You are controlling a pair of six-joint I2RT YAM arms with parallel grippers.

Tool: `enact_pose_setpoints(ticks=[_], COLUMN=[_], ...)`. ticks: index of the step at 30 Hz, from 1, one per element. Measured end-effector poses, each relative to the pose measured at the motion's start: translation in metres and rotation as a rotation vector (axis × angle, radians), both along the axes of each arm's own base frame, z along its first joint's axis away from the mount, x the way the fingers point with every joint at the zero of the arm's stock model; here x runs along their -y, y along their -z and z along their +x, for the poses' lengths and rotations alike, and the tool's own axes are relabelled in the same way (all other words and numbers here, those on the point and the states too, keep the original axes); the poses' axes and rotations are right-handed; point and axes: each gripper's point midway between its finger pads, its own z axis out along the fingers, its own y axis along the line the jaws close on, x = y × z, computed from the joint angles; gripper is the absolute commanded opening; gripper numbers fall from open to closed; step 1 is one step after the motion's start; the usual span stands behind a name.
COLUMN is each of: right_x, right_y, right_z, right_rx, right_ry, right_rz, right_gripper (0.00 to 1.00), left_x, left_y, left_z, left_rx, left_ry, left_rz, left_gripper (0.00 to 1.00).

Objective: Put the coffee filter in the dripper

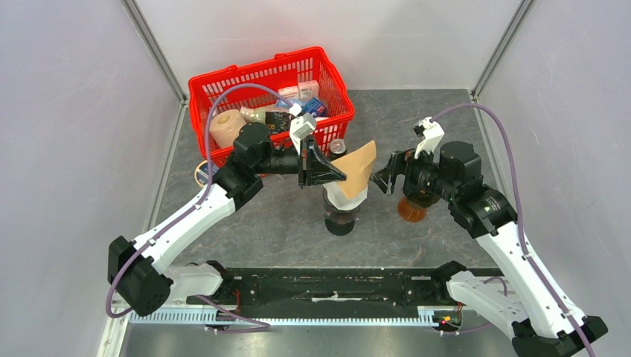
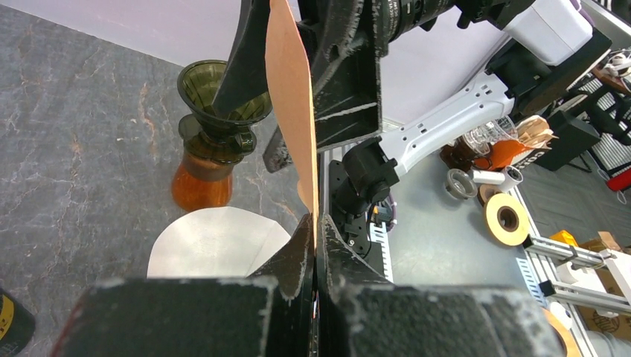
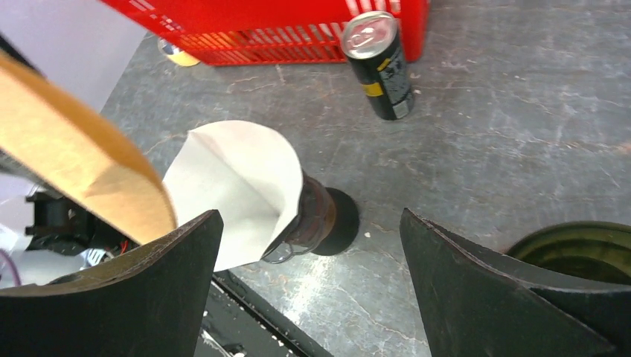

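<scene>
My left gripper [image 1: 341,176] is shut on a brown paper coffee filter [image 1: 360,168] and holds it in the air, edge-on in the left wrist view [image 2: 292,97]. Just below it a white filter [image 1: 348,197] sits in the top of a dark carafe [image 1: 340,219]. A second, empty dark green dripper [image 2: 217,93] stands on an amber carafe [image 2: 199,184] under my right arm. My right gripper [image 1: 388,179] is open and empty, just right of the brown filter [image 3: 82,167], facing the white filter [image 3: 238,186].
A red basket [image 1: 223,74] with groceries stands at the back left. A black can [image 1: 338,146] stands in front of it, also in the right wrist view [image 3: 379,67]. A tape roll [image 1: 201,172] lies by the basket's left corner.
</scene>
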Motion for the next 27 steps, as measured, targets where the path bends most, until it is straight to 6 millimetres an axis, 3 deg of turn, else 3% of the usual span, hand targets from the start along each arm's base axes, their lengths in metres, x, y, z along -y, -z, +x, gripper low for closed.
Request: enact_pose_setpoints(ticks=[12, 27], right_x=[-0.011, -0.010], right_y=[-0.023, -0.023], right_z=[-0.020, -0.023], right_rx=[0.085, 0.076], right_ry=[-0.118, -0.129], right_rz=[0.058, 0.045], right_gripper=[0.97, 0.97], left_x=[0.000, -0.001], left_y=[0.001, 0.004], left_z=[0.001, 0.009], left_rx=[0.013, 0.006], left_ry=[-0.002, -0.061], left_rz=[0.002, 0.012], left_gripper=[0.02, 0.02])
